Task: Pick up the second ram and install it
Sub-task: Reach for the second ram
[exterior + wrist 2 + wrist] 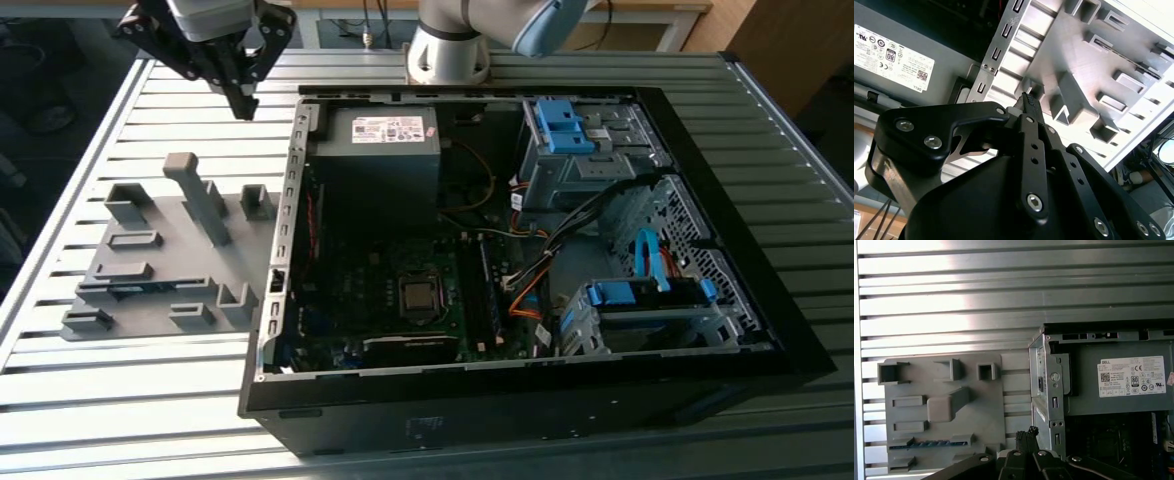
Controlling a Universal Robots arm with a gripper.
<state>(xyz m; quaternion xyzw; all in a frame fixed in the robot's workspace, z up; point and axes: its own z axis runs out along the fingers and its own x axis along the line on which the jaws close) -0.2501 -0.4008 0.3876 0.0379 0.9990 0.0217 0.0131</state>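
one ram [929,443] — long, thin, blue-green, seated in grey tray [989,405]

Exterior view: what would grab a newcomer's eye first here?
The open black computer case, its inside exposed, sits across the middle and the exterior view's right. At the exterior view's left a grey holder tray carries the second ram, with the tool hanging above the table near it.

Bright daylight, glare on slatted table [1004,280], shadowy case interior [387,290]
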